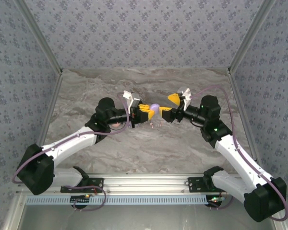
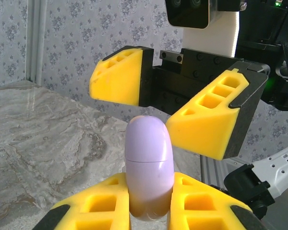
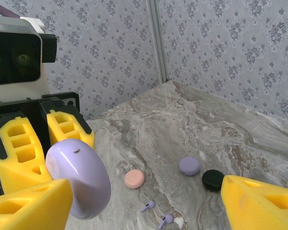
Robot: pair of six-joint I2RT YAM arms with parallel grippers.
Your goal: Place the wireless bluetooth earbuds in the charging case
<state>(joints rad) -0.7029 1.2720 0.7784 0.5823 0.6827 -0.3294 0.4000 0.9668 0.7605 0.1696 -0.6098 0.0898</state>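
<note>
left claw (image 2: 151,194) is clenched on the lilac case (image 2: 149,153), pinching its lower half. case is upright in mid-air above the table (image 3: 192,124), lid shut w/ seam showing. right claw (image 2: 161,103) is released, jaws spread wide either side of the case top. one pad looks just beside the shell, can't tell if it's touching. buds (image 3: 165,220) lie on the table below, near the pink disc (image 3: 134,178), lilac disc (image 3: 188,166) and black disc (image 3: 212,179), well apart from the case. nothing's inserted yet. i'd say the step in hand is getting the lid open.

risks, imo:
- shell is smooth & rounded and the grip is on the low end only. if right claw shuts off-centre or pushes sideways, case prob pivots or squirts out of the left pinch and drops.
- a drop would land around the buds & discs and could scatter the buds. they're tiny, so hard to re-grab.
- if right claw bites across the seam instead of above it, it clamps the lid shut. a pull then does nothing or yanks the whole case free.
- the claws are v close. a small misalignment = pad-on-pad bump, jolting the case.
- a lid popping suddenly could twist the case in the grip.
</note>
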